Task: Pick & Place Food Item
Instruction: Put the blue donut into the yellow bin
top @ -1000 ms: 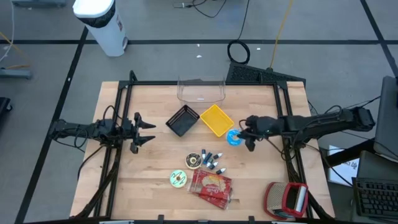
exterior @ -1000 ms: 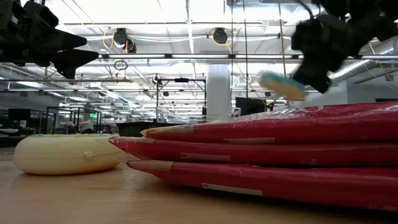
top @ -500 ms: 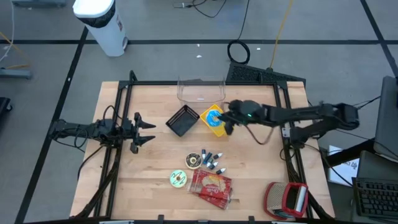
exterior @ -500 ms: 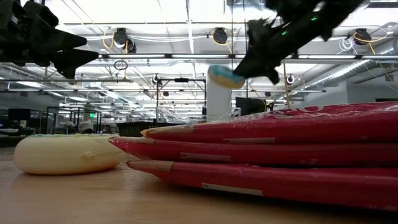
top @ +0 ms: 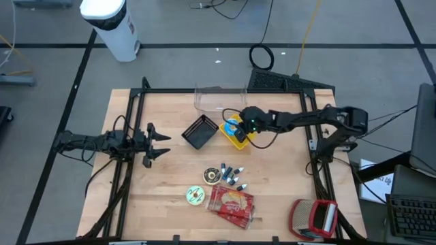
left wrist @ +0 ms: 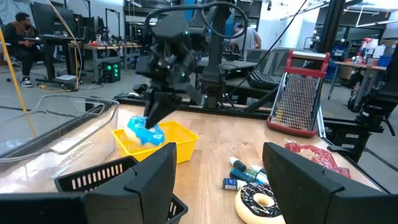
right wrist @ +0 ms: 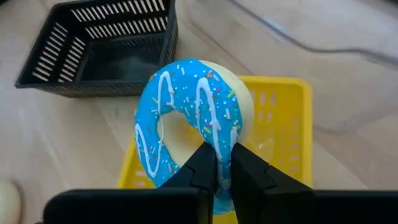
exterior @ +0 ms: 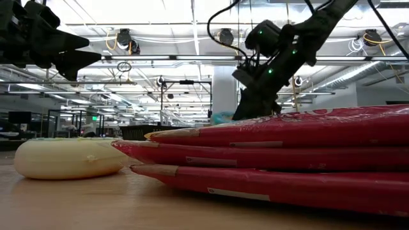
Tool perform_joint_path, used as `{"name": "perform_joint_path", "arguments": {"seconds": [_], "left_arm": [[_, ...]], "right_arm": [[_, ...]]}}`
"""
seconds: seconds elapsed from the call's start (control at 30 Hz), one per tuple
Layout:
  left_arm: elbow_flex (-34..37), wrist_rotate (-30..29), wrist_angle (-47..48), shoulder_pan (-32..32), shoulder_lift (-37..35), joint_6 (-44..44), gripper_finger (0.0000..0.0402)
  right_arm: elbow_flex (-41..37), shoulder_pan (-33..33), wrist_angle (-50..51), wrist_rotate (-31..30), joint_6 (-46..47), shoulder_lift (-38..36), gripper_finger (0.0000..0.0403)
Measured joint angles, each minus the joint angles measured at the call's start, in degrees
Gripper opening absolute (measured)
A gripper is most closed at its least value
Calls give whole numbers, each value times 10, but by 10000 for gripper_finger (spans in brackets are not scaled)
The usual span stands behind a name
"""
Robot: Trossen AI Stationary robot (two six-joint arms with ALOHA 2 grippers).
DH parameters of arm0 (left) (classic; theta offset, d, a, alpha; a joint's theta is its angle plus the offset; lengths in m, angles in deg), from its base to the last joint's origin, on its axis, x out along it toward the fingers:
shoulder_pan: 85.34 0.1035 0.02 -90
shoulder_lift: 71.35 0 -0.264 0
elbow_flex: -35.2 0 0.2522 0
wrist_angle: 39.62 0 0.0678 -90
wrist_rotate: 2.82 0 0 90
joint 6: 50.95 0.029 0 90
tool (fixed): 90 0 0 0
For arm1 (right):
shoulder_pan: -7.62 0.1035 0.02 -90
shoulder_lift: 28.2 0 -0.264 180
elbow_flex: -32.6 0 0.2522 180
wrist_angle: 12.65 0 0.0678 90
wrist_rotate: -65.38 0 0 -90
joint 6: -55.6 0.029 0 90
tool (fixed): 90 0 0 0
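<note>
A blue-iced donut (right wrist: 186,124) with white stripes is held tilted over the yellow basket (right wrist: 281,118), with my right gripper (right wrist: 224,171) shut on it. From above, the donut (top: 233,126) and my right gripper (top: 240,125) are over the yellow basket (top: 240,138) in the middle of the table. The left wrist view shows the donut (left wrist: 144,132) low at the yellow basket's (left wrist: 177,144) rim; I cannot tell if they touch. My left gripper (top: 163,144) waits open at the table's left. My right gripper pinches the donut's ring between its two fingers (right wrist: 204,167) at the part nearest the wrist (right wrist: 222,155). The fingers slant downward from the table's right. The donut is tilted at the fingertips, its iced face turned up, over the yellow basket.
A black basket (top: 199,131) sits just left of the yellow one, a clear container (top: 220,99) behind them. Nearer are two donuts (top: 212,175) (top: 195,196), small bottles (top: 234,175) and a red packet (top: 234,206). A grater (top: 313,219) lies at the near right corner.
My right gripper has carried the donut toward the table's left and downward, from right of the yellow basket to over it, tipping further down as it went. It has stayed shut on the donut.
</note>
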Motion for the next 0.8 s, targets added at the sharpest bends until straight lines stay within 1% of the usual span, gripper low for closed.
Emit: {"name": "perform_joint_path", "arguments": {"seconds": [0.33, 0.47, 0.63, 0.8], "left_arm": [[0, 0, 0, 0, 0, 0, 241], [0, 0, 0, 0, 0, 0, 241], [0, 0, 0, 0, 0, 0, 241], [0, 0, 0, 0, 0, 0, 241]], "right_arm": [[0, 0, 3, -2, -14, 10, 28], [0, 0, 4, -2, -15, 10, 37], [0, 0, 6, -3, -31, 10, 72], [0, 0, -1, -5, -46, 10, 127]]}}
